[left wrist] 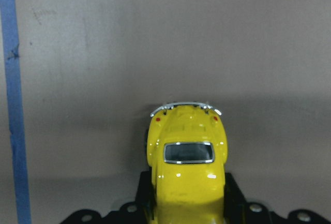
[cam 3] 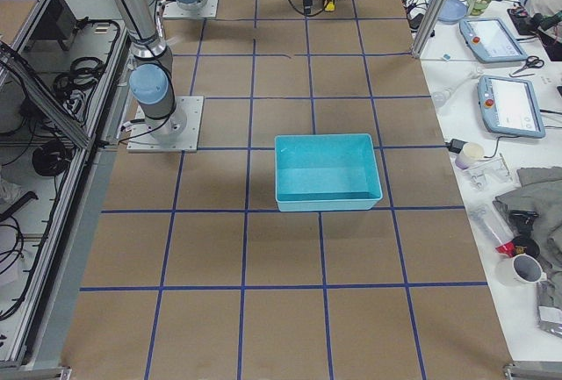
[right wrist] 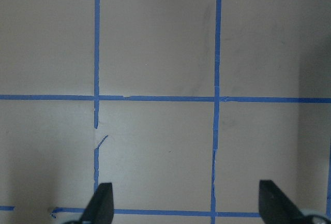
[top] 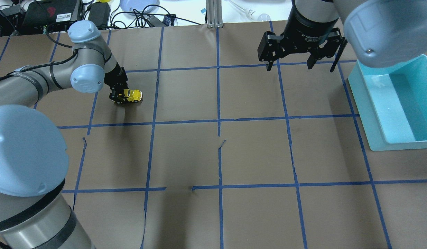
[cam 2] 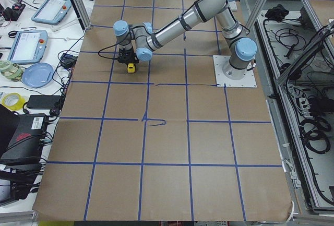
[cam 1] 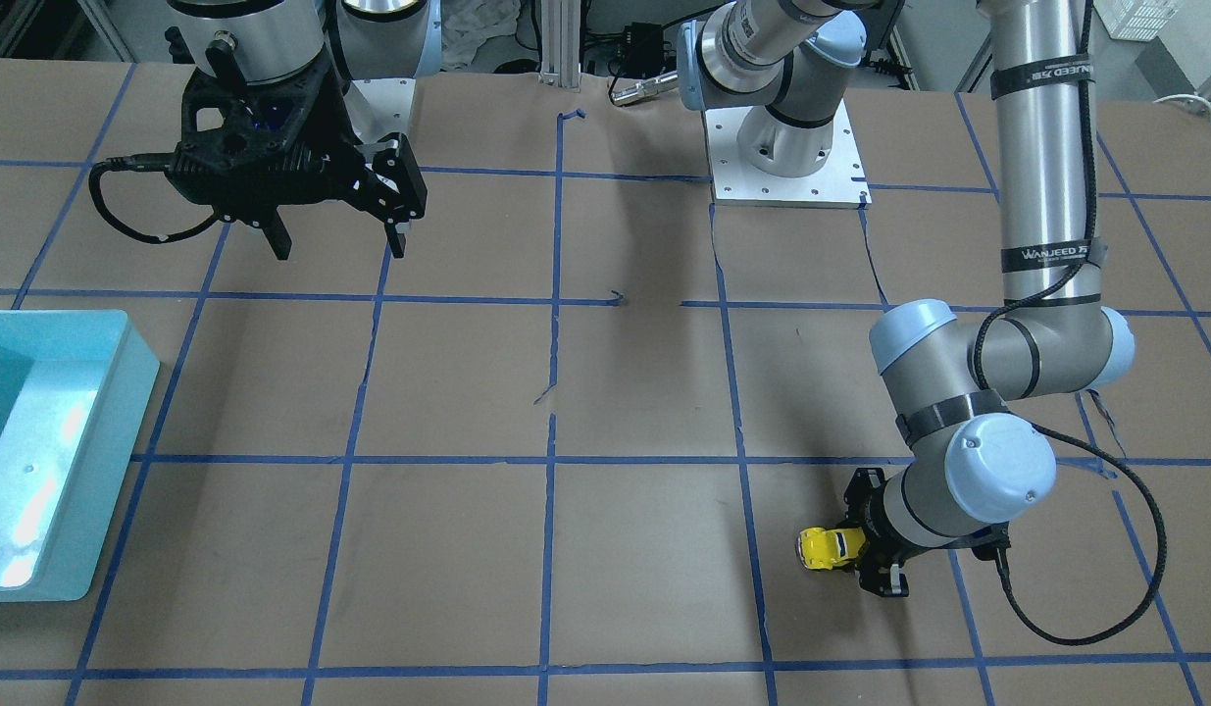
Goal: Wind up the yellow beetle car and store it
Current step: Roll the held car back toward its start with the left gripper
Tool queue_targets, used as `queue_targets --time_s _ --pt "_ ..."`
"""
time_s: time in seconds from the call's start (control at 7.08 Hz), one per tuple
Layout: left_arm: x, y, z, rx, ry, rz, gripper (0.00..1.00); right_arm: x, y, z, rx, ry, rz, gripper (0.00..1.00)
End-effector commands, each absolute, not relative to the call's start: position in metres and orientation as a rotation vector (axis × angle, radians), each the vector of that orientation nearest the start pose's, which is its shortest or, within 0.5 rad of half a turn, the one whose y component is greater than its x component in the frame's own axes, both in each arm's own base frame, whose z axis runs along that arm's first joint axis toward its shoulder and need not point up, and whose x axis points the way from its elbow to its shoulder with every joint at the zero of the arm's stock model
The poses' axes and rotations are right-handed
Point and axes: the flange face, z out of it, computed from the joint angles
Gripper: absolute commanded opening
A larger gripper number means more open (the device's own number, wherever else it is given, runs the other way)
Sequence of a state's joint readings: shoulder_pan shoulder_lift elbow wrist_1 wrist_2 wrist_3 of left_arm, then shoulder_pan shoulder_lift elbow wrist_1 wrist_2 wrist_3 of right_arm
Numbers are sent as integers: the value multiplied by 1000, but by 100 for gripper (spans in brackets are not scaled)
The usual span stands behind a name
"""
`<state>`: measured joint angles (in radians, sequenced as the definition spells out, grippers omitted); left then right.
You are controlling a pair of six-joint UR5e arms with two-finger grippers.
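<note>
The brown desk (top: 254, 155), gridded with blue tape, carries a teal bin (top: 403, 145) toward its right end, roughly midway between the robot's edge and the far edge. The left arm (top: 33, 79) stretches from its base toward the far edge, with its wrist bent down low. The right arm hangs above the desk just beside the bin, on the side nearer the middle. The right hand (top: 289, 66) points down with its fingers spread wide apart, well clear of the surface.

The left hand (top: 120, 98) is down at desk level, pinching the yellow beetle car (top: 133, 95) by its sides at one end. The other end, with its chrome bumper, sticks out past the fingers. The car is upright, nearer the far edge than the robot's. Whether its wheels touch the paper cannot be told.
</note>
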<state>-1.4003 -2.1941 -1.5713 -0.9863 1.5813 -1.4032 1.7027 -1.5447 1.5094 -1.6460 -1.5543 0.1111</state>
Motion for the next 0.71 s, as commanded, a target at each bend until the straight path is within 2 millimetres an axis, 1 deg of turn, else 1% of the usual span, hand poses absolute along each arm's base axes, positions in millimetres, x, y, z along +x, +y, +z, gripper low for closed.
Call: queue_targets --time_s 0.0,0.42,0.56 --pt "-1 -673 175 -2216 2183 45 8 201 -491 513 -35 3107 -167 100" --pt "8 -673 172 -2209 2183 49 8 201 -491 513 -32 3107 -167 100" --pt "15 -672 172 -2215 2176 52 8 201 -491 513 -35 3107 -167 100"
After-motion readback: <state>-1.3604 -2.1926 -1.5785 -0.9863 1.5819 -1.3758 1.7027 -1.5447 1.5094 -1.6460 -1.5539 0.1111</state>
